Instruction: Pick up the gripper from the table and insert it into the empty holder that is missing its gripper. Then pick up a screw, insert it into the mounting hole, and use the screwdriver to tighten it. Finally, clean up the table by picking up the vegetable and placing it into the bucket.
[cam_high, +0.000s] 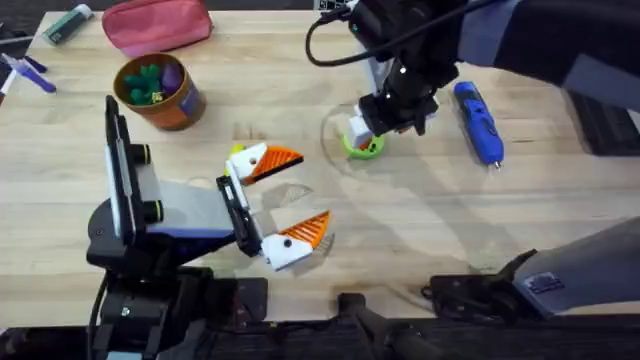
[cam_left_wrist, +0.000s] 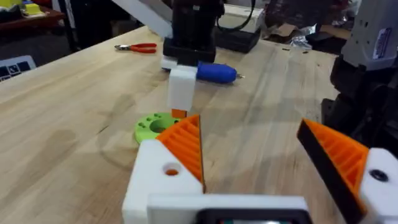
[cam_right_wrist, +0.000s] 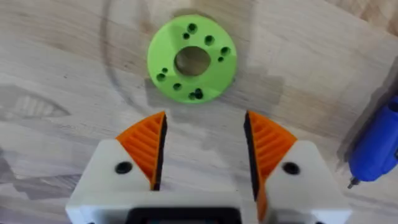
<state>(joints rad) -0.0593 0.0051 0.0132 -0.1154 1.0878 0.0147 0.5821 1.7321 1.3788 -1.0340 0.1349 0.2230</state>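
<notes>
The screwdriver (cam_high: 478, 122) lies flat on the worktop (cam_high: 420, 215), right of the middle and well clear of the edge. Its long axis runs from far to near in the overhead view, with the thin metal tip at the nearer end, angled slightly to the right. It looks like a stiff plastic barrel, probably light, and smooth enough to roll or twist in a loose hold. The safest hold is likely across the thick middle of the body, square to the axis and away from the tip.

Just to its left, the right pincer (cam_high: 365, 135) hangs over a green disc (cam_high: 365, 147) with holes. Its orange-padded fingers are apart and hold nothing, and the disc sits just ahead of the tips in the right wrist view. That disc is not the vegetable.

Nearer the bases the left pincer (cam_high: 300, 192) is spread wide and also empty, pointing toward the disc and the screwdriver.

At the far left stands the bucket (cam_high: 185, 105), with small coloured pieces already inside it. A pink pouch (cam_high: 157, 25) lies beyond it.
</notes>
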